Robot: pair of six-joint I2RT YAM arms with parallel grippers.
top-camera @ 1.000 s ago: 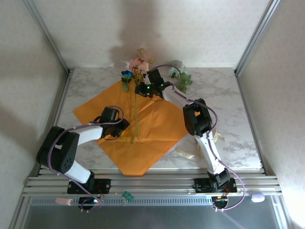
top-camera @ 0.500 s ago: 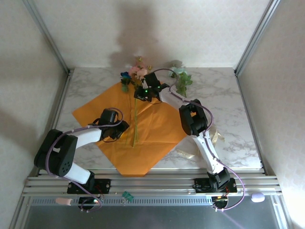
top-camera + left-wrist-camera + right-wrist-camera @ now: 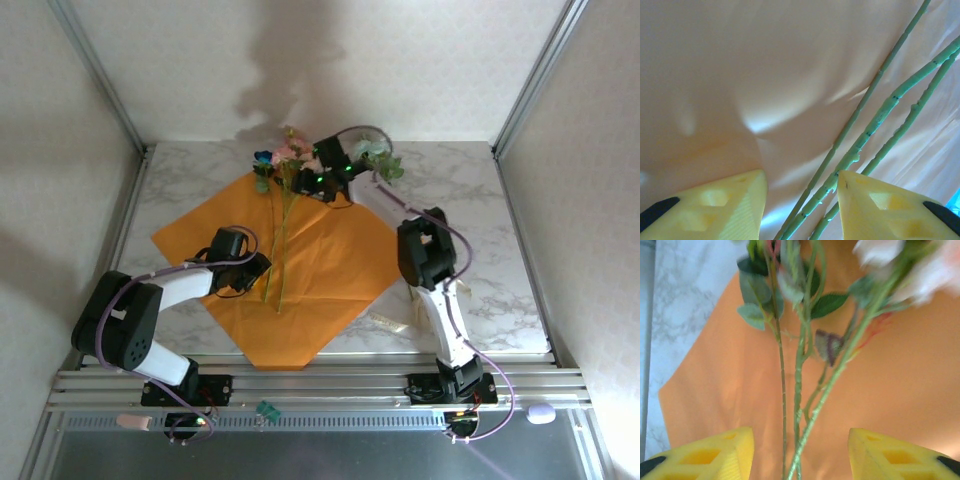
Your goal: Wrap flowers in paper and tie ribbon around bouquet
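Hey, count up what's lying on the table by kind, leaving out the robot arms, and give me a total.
Orange paper sheets: 1
Flower bunches lying on the paper: 1
Separate leafy sprigs off the paper's far corner: 1
Cream ribbons: 1
Total: 4

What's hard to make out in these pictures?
Top view: the ribbon is mostly covered by the right arm.
Right wrist view: the blooms are blurred and cut off by the top edge.
Left wrist view: the stems run off the bottom edge, ends unseen.
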